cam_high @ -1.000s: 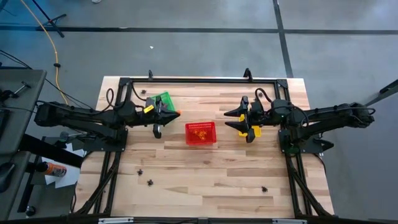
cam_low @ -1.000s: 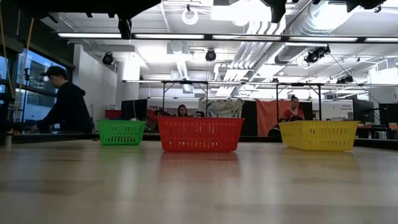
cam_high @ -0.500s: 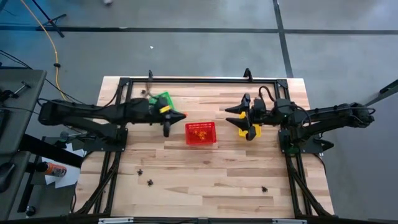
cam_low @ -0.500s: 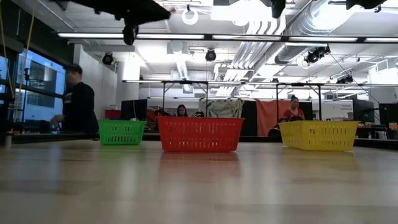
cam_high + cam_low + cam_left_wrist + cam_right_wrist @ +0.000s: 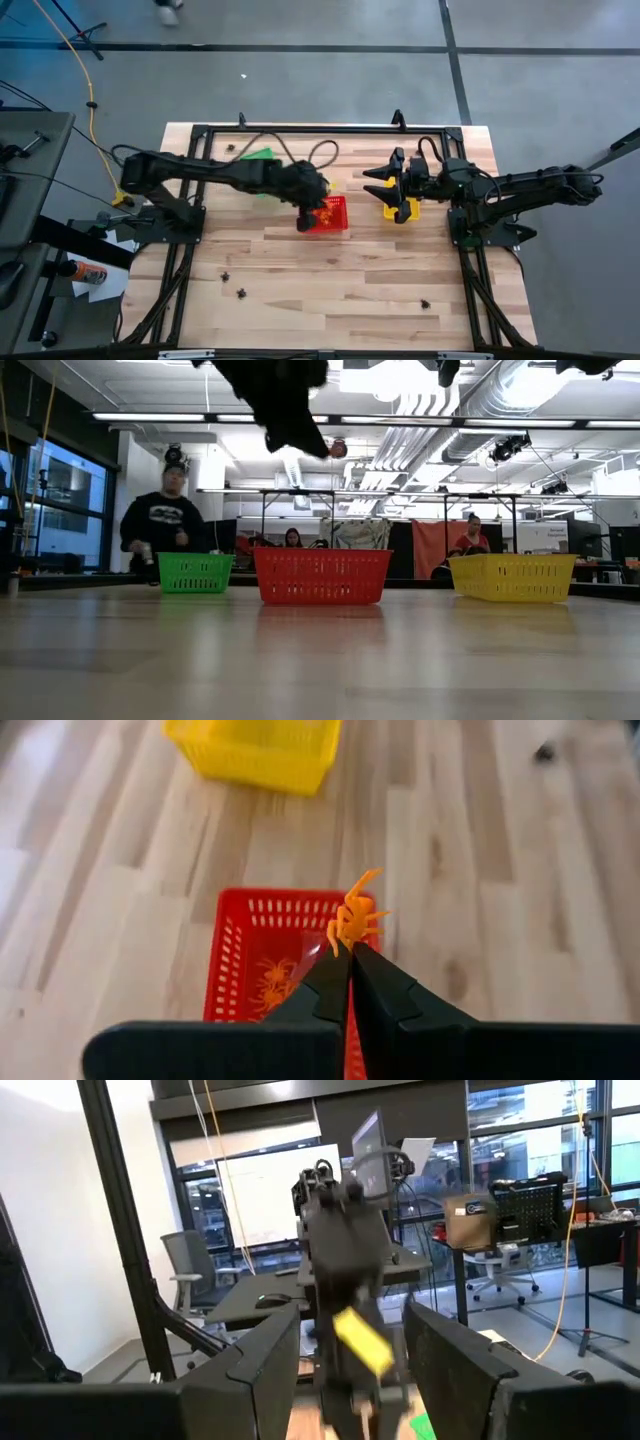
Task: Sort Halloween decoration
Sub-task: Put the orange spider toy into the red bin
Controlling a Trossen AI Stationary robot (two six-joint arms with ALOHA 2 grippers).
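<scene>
1. Orange spider trinket point(image 5: 355, 920) is pinched at the tips of the left gripper point(image 5: 350, 952), jaws closed on it. Its body sits just past the fingertips and its legs splay outward, away from the gripper.
2. In the left wrist view, the trinket hangs above the red mesh basket point(image 5: 235, 945). In the high view, the left gripper point(image 5: 306, 217) is at that basket's left edge.
3. The red basket point(image 5: 336, 216) holds more orange trinkets point(image 5: 272, 982).
4. Yellow basket point(image 5: 258, 752) lies beyond the red one; its contents cannot be made out. The green basket point(image 5: 262, 156) is partly covered by the left arm.
5. Small dark trinkets point(image 5: 241, 293) lie loose on the wooden table point(image 5: 330, 290), along its near edge.
6. Right gripper point(image 5: 385, 188) waits over the yellow basket point(image 5: 392, 211), fingers apart and holding nothing.
</scene>
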